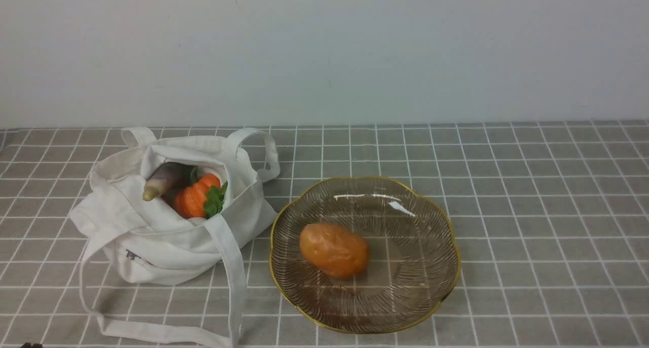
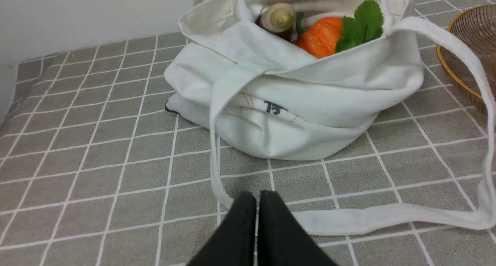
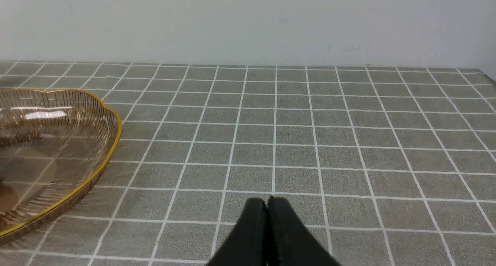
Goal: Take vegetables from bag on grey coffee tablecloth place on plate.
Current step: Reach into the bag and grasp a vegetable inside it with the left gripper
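Cloth bag [image 2: 329,99] holding eggplant [image 2: 277,19] and pumpkin [image 2: 321,37] lies just ahead of the clenched left hand [image 2: 257,197]; right hand [image 3: 267,203] clenched too.

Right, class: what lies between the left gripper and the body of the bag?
Bare tablecloth, crossed just ahead of the left gripper by a loose strap of the bag, as the left wrist view shows.

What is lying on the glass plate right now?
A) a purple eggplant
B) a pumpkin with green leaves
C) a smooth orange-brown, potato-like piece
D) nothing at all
C: the orange-brown piece lies on the plate, while the eggplant and the pumpkin sit in the bag.
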`<state>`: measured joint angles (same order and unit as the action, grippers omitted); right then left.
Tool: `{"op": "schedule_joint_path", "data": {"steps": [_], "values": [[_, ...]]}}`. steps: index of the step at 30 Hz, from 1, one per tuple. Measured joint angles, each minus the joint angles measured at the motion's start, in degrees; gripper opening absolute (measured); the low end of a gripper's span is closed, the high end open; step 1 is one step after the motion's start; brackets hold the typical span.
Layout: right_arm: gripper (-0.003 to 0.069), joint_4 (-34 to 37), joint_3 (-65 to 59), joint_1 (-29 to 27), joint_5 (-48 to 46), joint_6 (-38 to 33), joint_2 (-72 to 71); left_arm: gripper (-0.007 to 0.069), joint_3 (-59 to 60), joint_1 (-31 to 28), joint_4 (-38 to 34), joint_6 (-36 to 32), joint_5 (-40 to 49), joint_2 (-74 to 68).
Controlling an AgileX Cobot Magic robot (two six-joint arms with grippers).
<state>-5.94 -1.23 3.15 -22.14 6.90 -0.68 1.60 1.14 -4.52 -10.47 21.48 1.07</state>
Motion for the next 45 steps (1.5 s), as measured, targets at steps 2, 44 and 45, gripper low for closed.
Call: {"op": "schedule_joint_path", "data": {"steps": [2,44,45], "values": [[-0.0018,0.0,0.0,0.0,0.0,0.0,0.0,-0.0005,0.0,0.0,0.0,0.0,0.0,0.0],[-0.0018,0.0,0.0,0.0,0.0,0.0,0.0,-0.0005,0.05,0.0,-24.19,7.09,-35.6,0.0],[-0.0018,0.0,0.0,0.0,0.0,0.0,0.0,-0.0005,-0.52,0.0,-25.03,7.17,-38.49,0.0]]}}
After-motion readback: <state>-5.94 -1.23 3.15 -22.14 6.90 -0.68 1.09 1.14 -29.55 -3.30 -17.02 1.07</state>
